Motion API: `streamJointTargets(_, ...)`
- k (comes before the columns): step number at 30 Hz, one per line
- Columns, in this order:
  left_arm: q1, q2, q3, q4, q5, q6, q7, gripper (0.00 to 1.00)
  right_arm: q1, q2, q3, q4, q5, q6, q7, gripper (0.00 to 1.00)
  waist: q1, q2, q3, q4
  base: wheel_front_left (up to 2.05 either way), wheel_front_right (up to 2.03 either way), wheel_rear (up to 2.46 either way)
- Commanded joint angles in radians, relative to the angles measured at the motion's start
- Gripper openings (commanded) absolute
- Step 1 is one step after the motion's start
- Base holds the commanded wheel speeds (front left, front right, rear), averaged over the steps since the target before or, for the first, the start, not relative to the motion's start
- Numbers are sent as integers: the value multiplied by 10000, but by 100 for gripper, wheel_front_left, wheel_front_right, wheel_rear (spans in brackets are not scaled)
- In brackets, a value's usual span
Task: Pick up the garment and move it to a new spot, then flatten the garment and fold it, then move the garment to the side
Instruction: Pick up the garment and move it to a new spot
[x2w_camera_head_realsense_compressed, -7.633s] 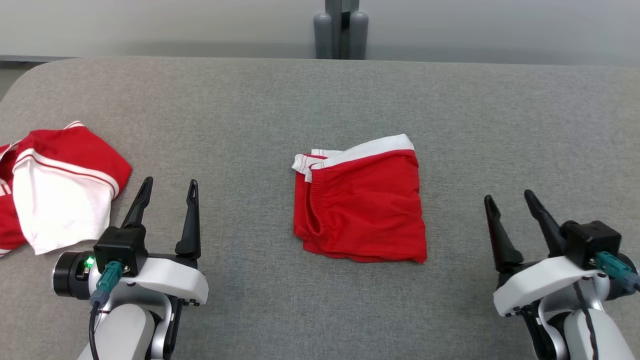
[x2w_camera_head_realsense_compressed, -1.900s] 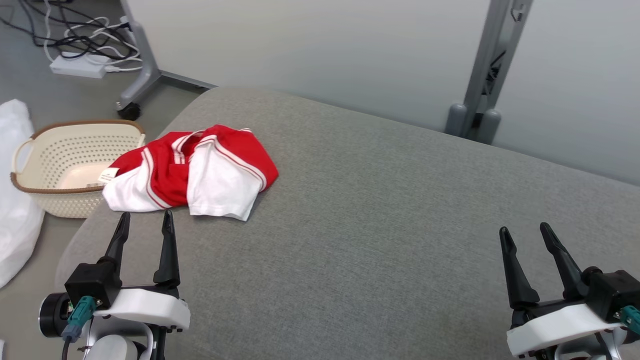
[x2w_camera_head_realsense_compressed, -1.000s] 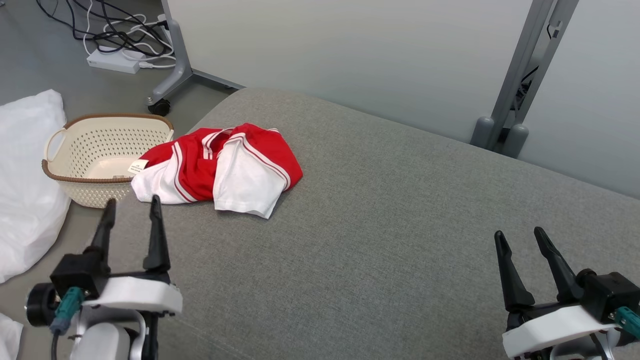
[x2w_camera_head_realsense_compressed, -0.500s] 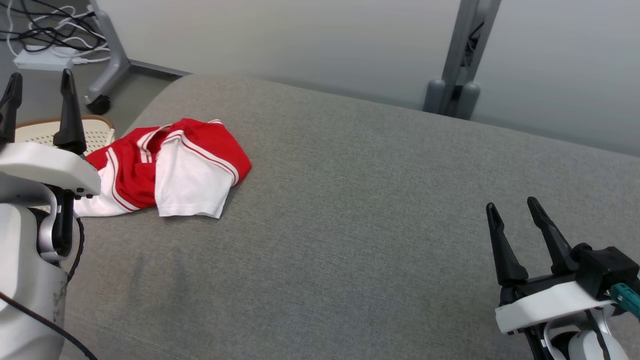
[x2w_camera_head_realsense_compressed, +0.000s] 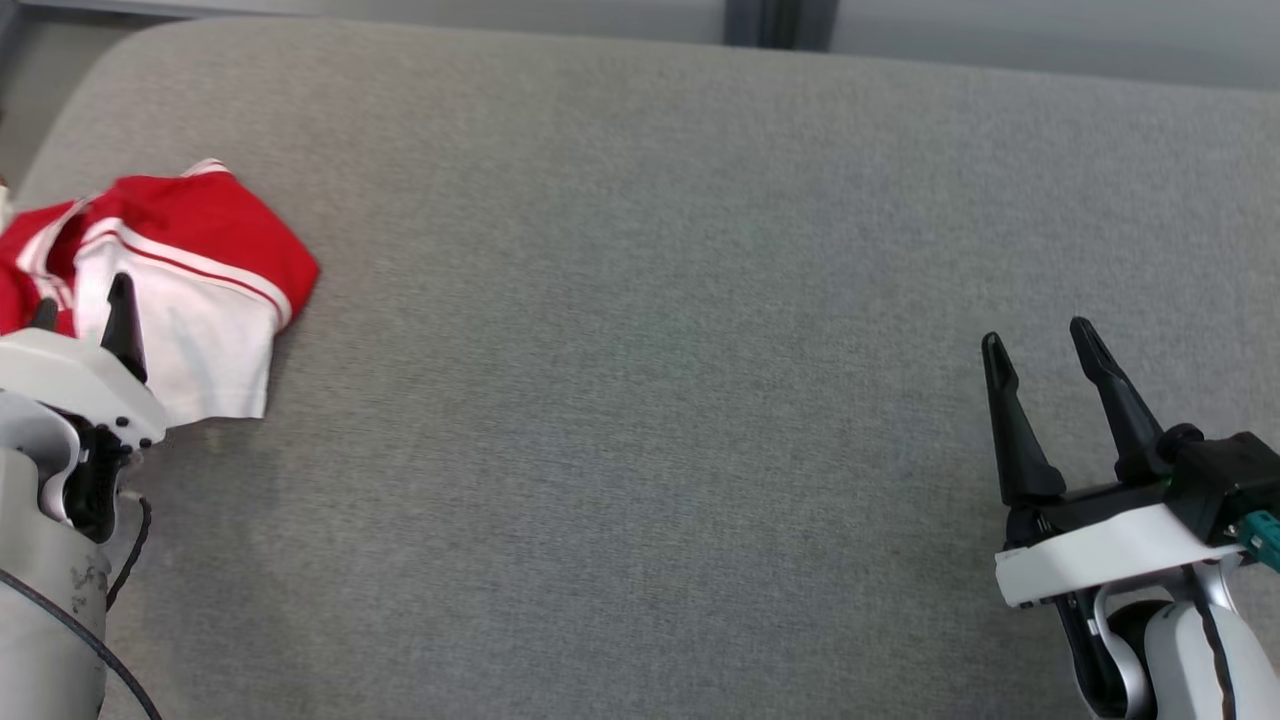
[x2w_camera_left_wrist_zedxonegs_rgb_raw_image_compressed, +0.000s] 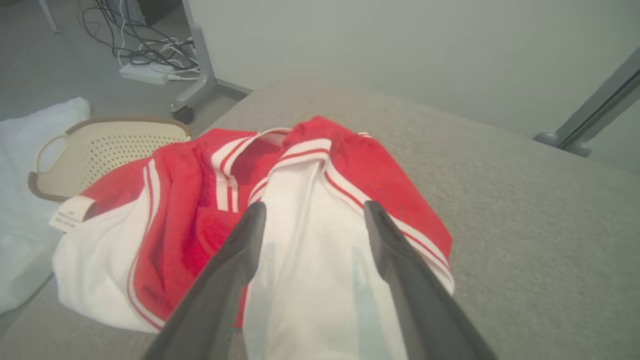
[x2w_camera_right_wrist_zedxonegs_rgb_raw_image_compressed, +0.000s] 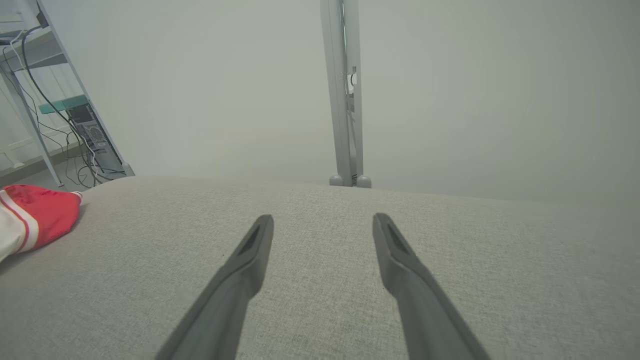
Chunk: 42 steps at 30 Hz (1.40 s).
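Observation:
The garment (x2w_camera_head_realsense_compressed: 200, 250), a crumpled red and white shirt with striped trim, lies at the left edge of the grey padded table (x2w_camera_head_realsense_compressed: 650, 300). My left gripper (x2w_camera_head_realsense_compressed: 82, 310) is open and points at the garment's near white part. In the left wrist view the garment (x2w_camera_left_wrist_zedxonegs_rgb_raw_image_compressed: 310, 280) shows between the spread fingers of the left gripper (x2w_camera_left_wrist_zedxonegs_rgb_raw_image_compressed: 315, 206); I cannot tell whether they touch it. My right gripper (x2w_camera_head_realsense_compressed: 1036, 337) is open and empty over bare table at the right, far from the garment. The right wrist view shows the right gripper (x2w_camera_right_wrist_zedxonegs_rgb_raw_image_compressed: 322, 219) and the garment (x2w_camera_right_wrist_zedxonegs_rgb_raw_image_compressed: 35, 212) far to the left.
A cream perforated basket (x2w_camera_left_wrist_zedxonegs_rgb_raw_image_compressed: 100, 145) stands on the floor beyond the table's left end, beside a white bag (x2w_camera_left_wrist_zedxonegs_rgb_raw_image_compressed: 30, 130). Cables and a power strip (x2w_camera_left_wrist_zedxonegs_rgb_raw_image_compressed: 145, 75) lie farther back. A grey post (x2w_camera_right_wrist_zedxonegs_rgb_raw_image_compressed: 345, 100) rises behind the table's far edge.
The head camera has tilted down and turned, so the whole picture has shifted. My left gripper has moved sideways toward the garment. The right gripper has stayed open and moved a little.

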Motion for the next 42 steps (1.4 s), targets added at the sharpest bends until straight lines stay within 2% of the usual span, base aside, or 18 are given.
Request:
streamJointTargets(1,-301,46,121,463,-184,-66,-67,100,-192,-54,17,-78,-107,3,25,100,0,0,571,-432,0,0,0)
streamJointTargets(9,-735,31,400,2217,-626,-153,-289,100,-417,-54,45,-59,-190,3,77,100,0,0,895,-479,0,0,0)
streamJointTargets(10,-762,23,371,2368,-630,-161,-327,72,-418,-54,47,-56,-184,3,84,100,0,0,906,-476,0,0,0)
streamJointTargets(12,-859,52,397,2529,-673,-169,-586,0,-471,-54,24,-60,-201,3,113,100,0,0,907,-453,0,0,0)
streamJointTargets(19,-1211,244,124,2611,-290,76,-1751,0,-346,-56,-126,-28,-209,3,137,100,0,0,575,-274,0,0,0)
streamJointTargets(25,-1433,545,-53,1597,181,451,-2273,0,-73,-54,-158,-1,-25,3,22,100,0,0,-225,-182,0,0,0)
streamJointTargets(28,-1140,692,46,29,582,747,-2289,0,107,-56,-233,-1,54,3,-23,100,0,0,-640,-171,0,0,0)
streamJointTargets(32,-363,492,99,-2406,1115,1096,-2290,0,320,-56,-299,-19,128,3,-71,100,0,0,-1172,-226,0,0,0)
streamJointTargets(37,1070,11,-241,-5330,1561,1432,-2277,0,532,-57,-251,5,315,3,-109,100,0,0,-1695,-438,0,0,0)
streamJointTargets(42,2726,-565,-1029,-8248,1860,1720,-1552,0,608,-57,-122,-30,483,3,-168,100,0,0,-1854,-887,0,0,0)
